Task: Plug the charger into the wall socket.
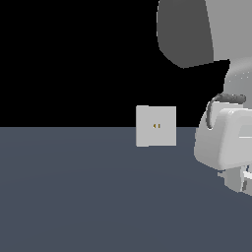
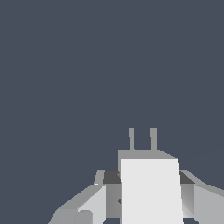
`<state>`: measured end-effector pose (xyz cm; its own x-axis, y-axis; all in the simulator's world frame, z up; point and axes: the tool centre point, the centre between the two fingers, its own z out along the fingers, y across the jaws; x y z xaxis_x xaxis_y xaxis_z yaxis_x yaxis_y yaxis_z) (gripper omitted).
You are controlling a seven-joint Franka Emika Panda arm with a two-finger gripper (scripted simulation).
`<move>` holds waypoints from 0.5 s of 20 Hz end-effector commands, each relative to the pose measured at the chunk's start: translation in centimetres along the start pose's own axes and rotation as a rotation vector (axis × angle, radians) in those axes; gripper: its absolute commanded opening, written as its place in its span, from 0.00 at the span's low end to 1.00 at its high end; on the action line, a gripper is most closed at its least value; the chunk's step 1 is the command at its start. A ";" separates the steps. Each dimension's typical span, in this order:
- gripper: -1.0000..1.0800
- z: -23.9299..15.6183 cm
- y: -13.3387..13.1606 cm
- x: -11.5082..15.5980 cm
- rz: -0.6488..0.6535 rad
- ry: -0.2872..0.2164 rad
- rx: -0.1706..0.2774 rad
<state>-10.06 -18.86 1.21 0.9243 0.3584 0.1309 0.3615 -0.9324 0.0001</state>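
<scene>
The wall socket [image 1: 156, 126] is a light grey square plate standing upright on the dark floor, with two tiny yellowish slots at its centre. It does not show in the wrist view. The charger [image 2: 151, 192] is a light grey-white block with two thin prongs [image 2: 142, 139] pointing away from the wrist. My gripper [image 2: 148, 177] is shut on the charger, one finger pressed to each side of the block. In the exterior view the gripper [image 1: 242, 180] hangs low at the exterior view's right edge, well apart from the socket, and is mostly cut off.
The dark blue-grey floor [image 1: 88, 197] stretches across the lower half of the exterior view. The bulky white arm links [image 1: 224, 138] fill the exterior view's upper right.
</scene>
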 end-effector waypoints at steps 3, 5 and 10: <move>0.00 -0.2 -0.2 0.2 0.007 0.000 -0.001; 0.00 -0.4 -0.5 0.4 0.015 0.000 -0.002; 0.00 -1.3 -1.6 1.3 0.049 0.001 -0.006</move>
<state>-9.75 -17.44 2.33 0.9377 0.3218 0.1311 0.3247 -0.9458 -0.0005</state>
